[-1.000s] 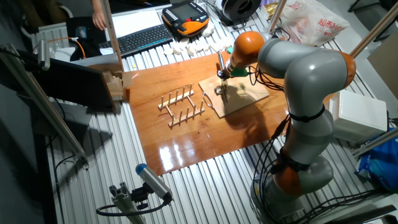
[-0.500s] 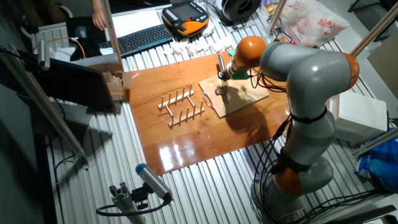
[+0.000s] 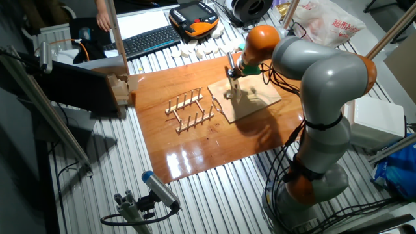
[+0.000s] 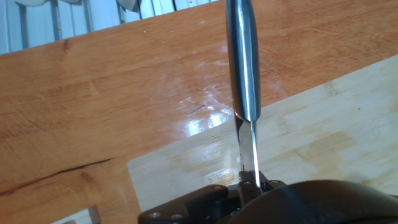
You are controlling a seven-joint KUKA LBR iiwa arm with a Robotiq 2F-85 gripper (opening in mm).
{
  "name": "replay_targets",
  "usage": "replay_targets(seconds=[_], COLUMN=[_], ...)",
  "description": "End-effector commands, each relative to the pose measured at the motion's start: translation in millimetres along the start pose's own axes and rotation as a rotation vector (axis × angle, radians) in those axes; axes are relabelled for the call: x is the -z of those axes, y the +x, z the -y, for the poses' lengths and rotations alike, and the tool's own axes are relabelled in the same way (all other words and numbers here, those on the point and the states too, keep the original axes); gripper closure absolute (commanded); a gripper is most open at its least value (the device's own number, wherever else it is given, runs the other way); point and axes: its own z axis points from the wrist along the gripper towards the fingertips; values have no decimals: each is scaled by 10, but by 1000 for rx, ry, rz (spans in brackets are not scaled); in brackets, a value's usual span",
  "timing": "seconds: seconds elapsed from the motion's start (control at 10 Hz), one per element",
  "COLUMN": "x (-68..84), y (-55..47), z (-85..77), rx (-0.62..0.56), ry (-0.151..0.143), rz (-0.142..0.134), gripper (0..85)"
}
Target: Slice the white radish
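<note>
Arm bent over the cutting board (image 3: pixel 253 99), gripper (image 3: pixel 232 83) pointing down, clamped on a knife (image 4: pixel 244 74). White radish not discernible; likely hidden beneath the gripper.

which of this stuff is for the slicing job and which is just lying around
for the job: knife, cutting board, tool; radish not clear to see
lying about: wooden rack, keyboard, white blocks, plastic bag
</note>
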Motion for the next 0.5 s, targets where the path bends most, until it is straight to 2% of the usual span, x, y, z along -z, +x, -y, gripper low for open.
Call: replay_targets(seconds=[0.0,0.4], x=[4,60], y=[-4,-21], z=[-28,-36], rx=[-4,-1], ry=[5,13], rz=[2,-4], gripper=[850,850])
